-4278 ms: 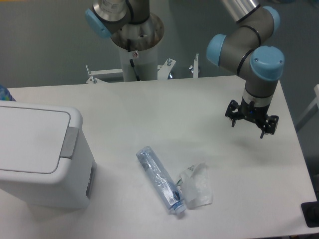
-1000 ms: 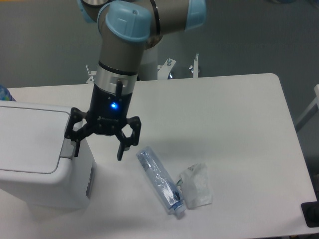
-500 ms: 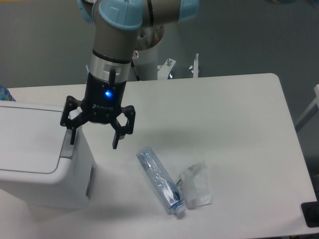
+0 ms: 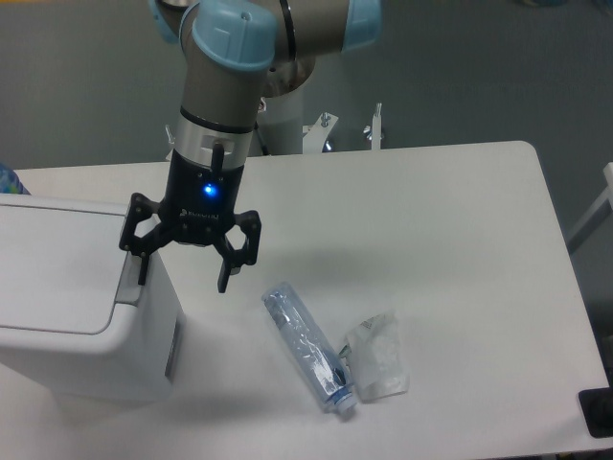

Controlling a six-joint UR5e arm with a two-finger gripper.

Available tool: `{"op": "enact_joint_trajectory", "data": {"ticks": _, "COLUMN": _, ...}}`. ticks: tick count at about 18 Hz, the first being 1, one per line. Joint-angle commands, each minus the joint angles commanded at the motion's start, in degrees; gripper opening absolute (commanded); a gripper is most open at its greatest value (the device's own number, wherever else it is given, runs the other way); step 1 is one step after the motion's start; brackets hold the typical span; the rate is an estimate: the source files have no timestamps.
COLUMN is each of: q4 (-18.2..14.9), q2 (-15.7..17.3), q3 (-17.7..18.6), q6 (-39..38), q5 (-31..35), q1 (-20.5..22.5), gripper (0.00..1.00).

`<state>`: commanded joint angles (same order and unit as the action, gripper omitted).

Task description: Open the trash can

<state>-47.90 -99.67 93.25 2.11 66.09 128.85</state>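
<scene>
Overhead, gripper (image 4: 182, 271) hangs spread wide at the trash can's (image 4: 81, 311) right edge; lid flat and shut.

White table (image 4: 431, 240) fills most of the view. Trash can sits at the table's left side, partly cut off by the frame, grey push tab (image 4: 128, 285) on the lid's right edge. Arm (image 4: 225, 86) comes down from the top, blue light lit on the wrist. Left fingertip (image 4: 143, 273) sits over the tab, possibly touching, hard to tell from this angle; other finger hangs past the bin's right side, holding nothing. Crushed clear bottle (image 4: 308, 348) lies diagonally right of the bin, near but apart. Crumpled clear plastic (image 4: 375, 356) lies just beside the bottle's lower end.
</scene>
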Motion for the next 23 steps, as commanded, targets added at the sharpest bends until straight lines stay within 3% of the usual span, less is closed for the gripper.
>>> {"op": "enact_joint_trajectory", "data": {"ticks": 14, "q4": 0.0, "q2": 0.17, "q3": -0.26, "q6": 0.0, "q5": 0.0, "q1": 0.0, "gripper": 1.0}}
{"op": "enact_joint_trajectory", "data": {"ticks": 19, "q4": 0.0, "q2": 0.61, "q3": -2.45, "q6": 0.52, "q5": 0.0, "q1": 0.26, "gripper": 1.0}}
{"op": "enact_joint_trajectory", "data": {"ticks": 21, "q4": -0.09, "q2": 0.44, "q3": -3.6, "q6": 2.1, "q5": 0.0, "q1": 1.31, "gripper": 1.0}}
{"op": "enact_joint_trajectory", "data": {"ticks": 23, "q4": -0.17, "q2": 0.35, "q3": -3.78, "q6": 7.44, "q5": 0.78, "q1": 5.25, "gripper": 1.0}}
